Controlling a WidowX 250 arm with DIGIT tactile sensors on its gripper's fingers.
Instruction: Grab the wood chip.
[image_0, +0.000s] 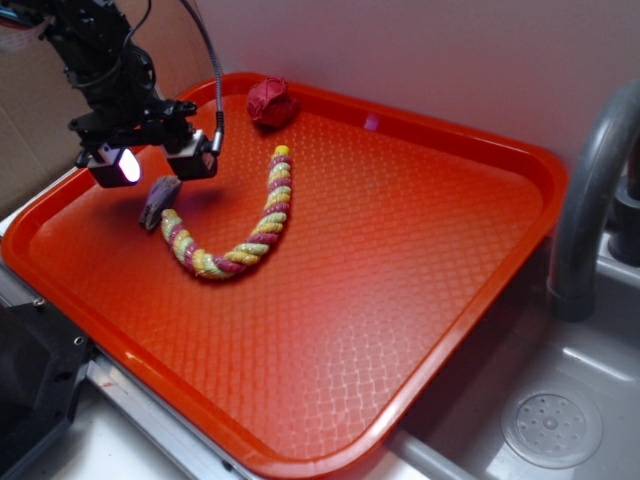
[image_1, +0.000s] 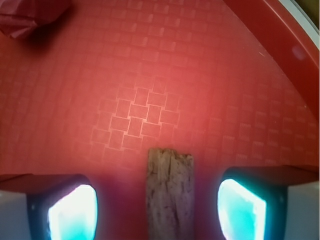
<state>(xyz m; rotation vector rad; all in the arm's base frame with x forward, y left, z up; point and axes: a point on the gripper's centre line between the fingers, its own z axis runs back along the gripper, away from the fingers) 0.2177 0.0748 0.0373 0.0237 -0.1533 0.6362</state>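
Observation:
The wood chip (image_0: 160, 200) is a small rough brown-grey sliver lying on the red tray (image_0: 420, 240) near its left rim, right by one end of the rope. My gripper (image_0: 158, 168) hangs just above it, open, with one glowing finger on each side. In the wrist view the wood chip (image_1: 169, 192) runs straight up the middle between the two lit fingertips (image_1: 72, 212), with red tray showing on both sides of it. Nothing is clamped.
A yellow-and-pink twisted rope (image_0: 255, 225) curves across the tray just right of the chip. A dark red wrinkly ball (image_0: 272, 101) sits by the tray's far rim, and shows as the ball (image_1: 30, 17) in the wrist view's corner. A sink and grey faucet (image_0: 590, 200) stand right.

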